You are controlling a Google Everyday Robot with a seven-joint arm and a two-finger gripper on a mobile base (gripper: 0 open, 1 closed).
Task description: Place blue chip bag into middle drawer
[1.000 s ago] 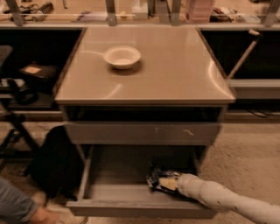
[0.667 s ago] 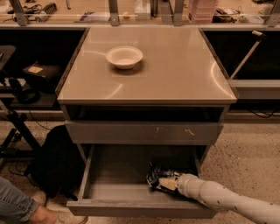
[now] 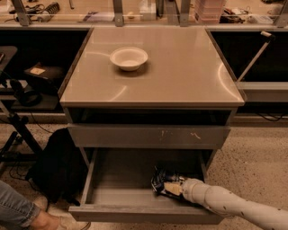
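pincer (image 3: 174,188) seemingly touching blue chip bag (image 3: 162,179), in open middle drawer (image 3: 121,197), grip unclear

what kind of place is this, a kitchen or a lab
Probably a robotics lab or workshop: a back bench cluttered with cables and gear, a lone drawer cabinet, and a robot's claw down in the open middle drawer at the blue chip bag.
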